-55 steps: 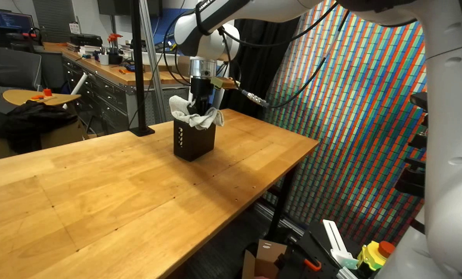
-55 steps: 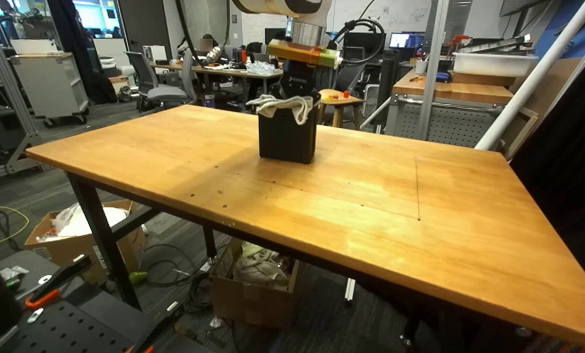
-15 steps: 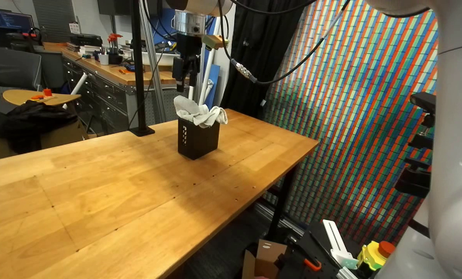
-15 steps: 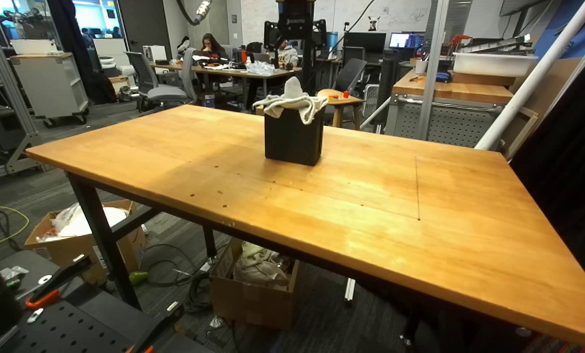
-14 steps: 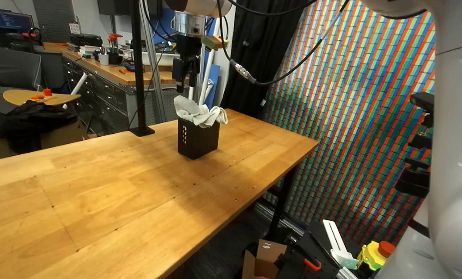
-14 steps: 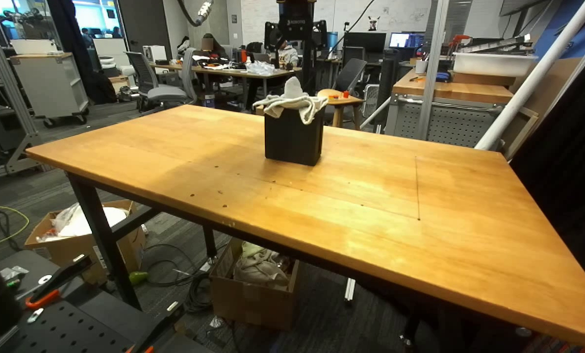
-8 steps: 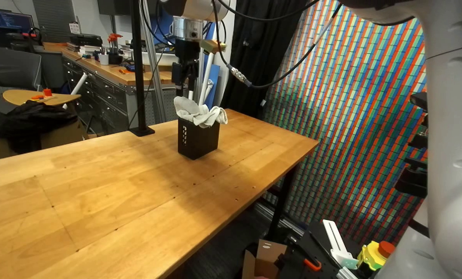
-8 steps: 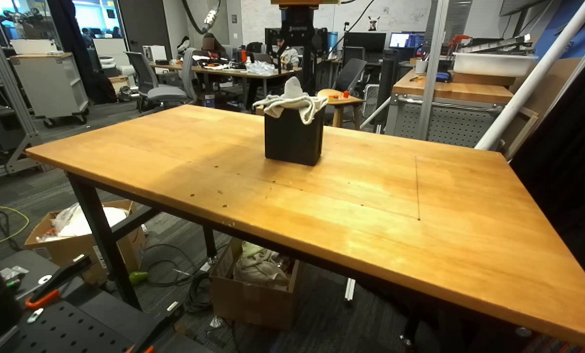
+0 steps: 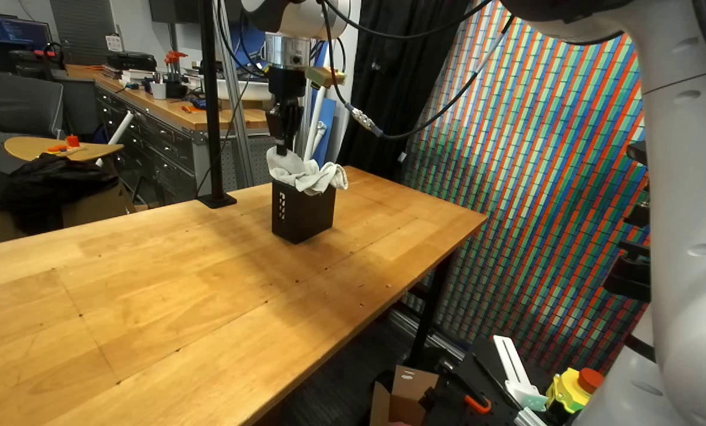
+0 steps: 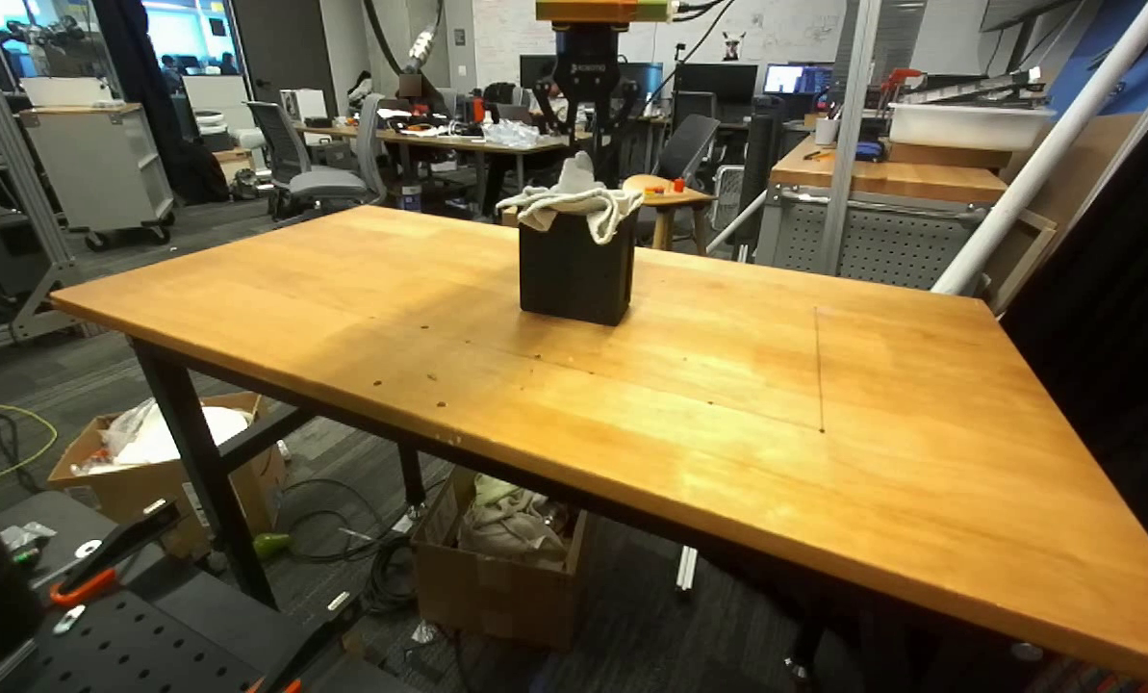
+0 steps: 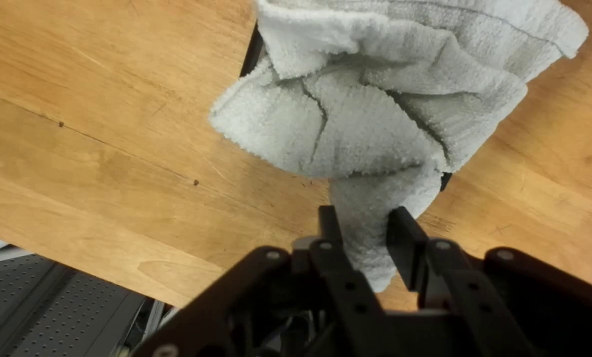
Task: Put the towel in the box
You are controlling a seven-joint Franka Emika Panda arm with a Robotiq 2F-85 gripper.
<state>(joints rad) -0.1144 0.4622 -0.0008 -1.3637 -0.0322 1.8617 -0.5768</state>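
In an exterior view, bunched grey-white terry towel (image 9: pixel 305 179) in mouth of black rectangular box (image 9: pixel 303 215) on brown wooden surface (image 9: pixel 151 284). In an exterior view, edges (image 10: pixel 604 223) drape over rim — too bulky, probably. In wrist view, your black two-finger end effector (image 11: pixel 365 215), partly spread, straddles loose flap, no pinch showing — likely so you can tuck it.

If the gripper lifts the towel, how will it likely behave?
Probably floppy: the towel bunches in loose folds over the box. Likely not slippery, since its surface looks fuzzy. It may trail, as one end hangs outside.
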